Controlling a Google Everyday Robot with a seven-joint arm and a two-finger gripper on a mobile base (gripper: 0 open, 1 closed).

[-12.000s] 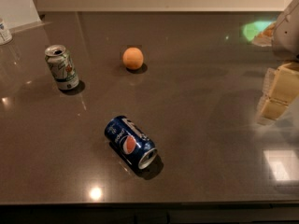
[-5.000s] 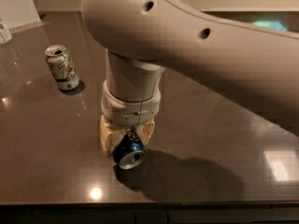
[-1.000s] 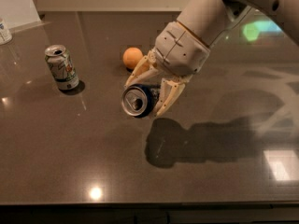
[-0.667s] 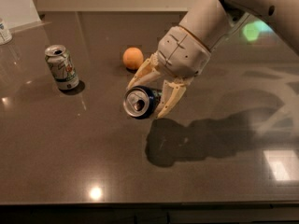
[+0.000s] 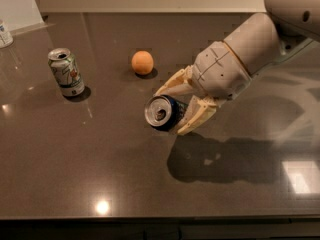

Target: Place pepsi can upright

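Pepsi can [image 5: 164,113] a touch further right, dark blue, sideways (silver top camera-ward), snug in the gripper [image 5: 170,112] over mid-table [image 5: 100,174].

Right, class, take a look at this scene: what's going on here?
A robot arm's gripper has its fingers closed around the pepsi can. The can appears lifted above the dark table, with a shadow below it. It lies sideways, silver top facing the camera, so it is not yet upright. A white and green can stands at the left, and an orange ball sits behind.
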